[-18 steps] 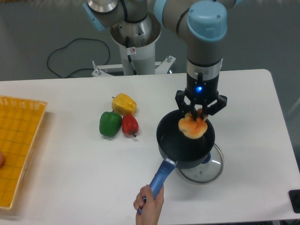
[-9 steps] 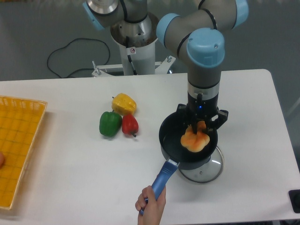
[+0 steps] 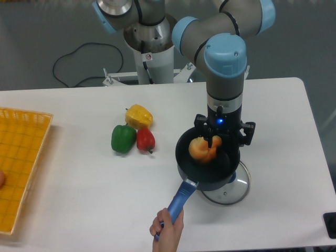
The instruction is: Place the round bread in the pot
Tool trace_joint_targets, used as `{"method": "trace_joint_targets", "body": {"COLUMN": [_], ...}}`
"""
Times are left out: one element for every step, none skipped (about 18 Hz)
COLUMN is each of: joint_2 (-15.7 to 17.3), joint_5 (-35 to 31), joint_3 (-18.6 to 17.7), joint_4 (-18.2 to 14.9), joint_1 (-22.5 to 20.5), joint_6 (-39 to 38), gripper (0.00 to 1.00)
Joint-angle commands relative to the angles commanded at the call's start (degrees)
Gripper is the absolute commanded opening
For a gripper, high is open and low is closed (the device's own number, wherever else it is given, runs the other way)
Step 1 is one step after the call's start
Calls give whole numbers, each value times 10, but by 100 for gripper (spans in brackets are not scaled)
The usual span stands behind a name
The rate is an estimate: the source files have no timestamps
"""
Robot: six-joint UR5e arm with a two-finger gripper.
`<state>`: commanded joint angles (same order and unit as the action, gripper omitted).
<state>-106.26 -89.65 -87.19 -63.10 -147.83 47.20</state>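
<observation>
Resting in the pot (image 3: pixel 231 167), the round bread (image 3: pixel 202 149) lies at nine o'clock; gripper (image 3: pixel 214 140) grip unclear, hand (image 3: pixel 167 228) steadying the handle.

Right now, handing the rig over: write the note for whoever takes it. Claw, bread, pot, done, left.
Claw: low over the pot, fingers around the round bread; whether they grip it or have let go cannot be told from this view.
Round bread: inside the pot, left of centre; whether it rests on the bottom is unclear.
Pot: held up above the table, partly over the glass lid. A person's hand holds its blue handle.
Done: bread brought into the pot.
Left: confirm release, lift the claw clear. Mind the hand.
Peppers, yellow, green and red, lie to the left, untouched.
</observation>
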Motion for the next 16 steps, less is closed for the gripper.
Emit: {"method": "trace_joint_targets", "body": {"joint_2": [0,1,6,15,20,23,29,35,37,37,37,37,37,37,38,39], "joint_5": [-1,-3,-12,-26,-36,-39,-40,-39,-37,-35,-33,-33,-37,-33,-33,-29], "joint_3": [0,0,-1,-3,-6,-6,-6,-6,-6,-6,-6,-6,-6,-6,-5,-5], "joint_4": [-1,3,2,0,-3,-10,-31,-54,-67,-70,-71,-73,-86,-105,-122,-134], "joint_1": [0,0,0,0,-1,-3,-6,-11,-21,-29,-35,-41,-47,-55,-65,-76], "joint_6": [0,0,0,0,3,13,22,38,60,83,108,131,148,169,197,237], "gripper": [88,100,100,100,100,100,100,100,100,100,100,100,100,100,100,100]}}
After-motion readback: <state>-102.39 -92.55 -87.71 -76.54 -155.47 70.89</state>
